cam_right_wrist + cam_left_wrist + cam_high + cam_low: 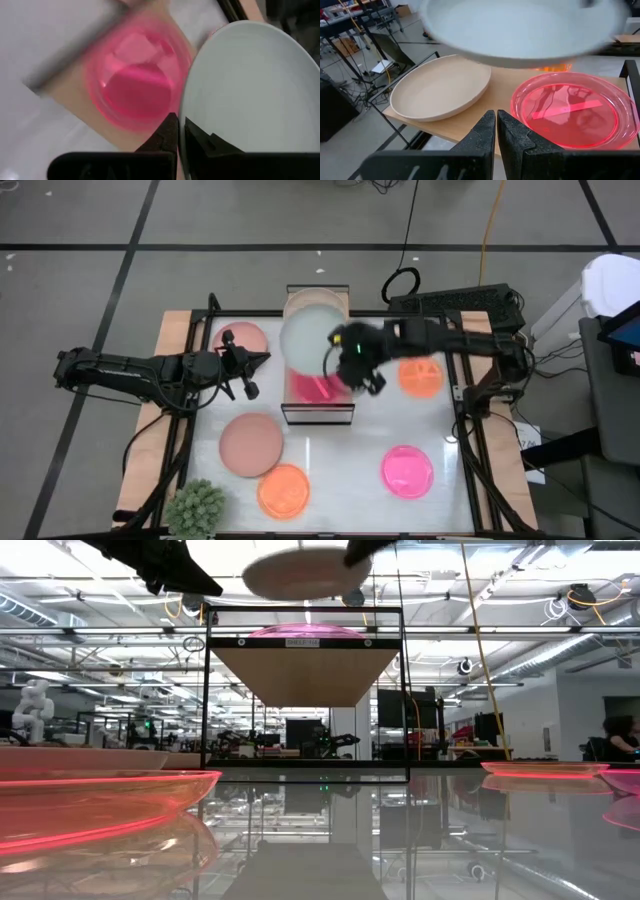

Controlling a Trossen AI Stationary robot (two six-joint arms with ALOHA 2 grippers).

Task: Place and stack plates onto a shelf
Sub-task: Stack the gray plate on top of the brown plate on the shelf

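My right gripper [338,360] is shut on a large pale green plate [312,338], which hovers above the shelf [318,412]. In the low view this plate [305,575] is above the shelf's black frame [205,690]. A beige plate [440,87] lies on the far end of the shelf board, and a hot pink plate [570,112] on the near end. My left gripper [496,125] is shut, holds nothing, and waits left of the shelf [258,365]. My right gripper pinches the pale green plate's rim [186,145] between its two fingers, one above the plate and one below. It comes from the table's right side. The plate is lifted clear, roughly level, over the middle of the shelf.
On the table lie a dusty pink plate [240,340] far left, another [251,444] near left, an orange plate [283,488], a hot pink plate [407,470] and an orange plate [420,375] on the right. A spiky green plant ball [196,508] sits at the near left corner.
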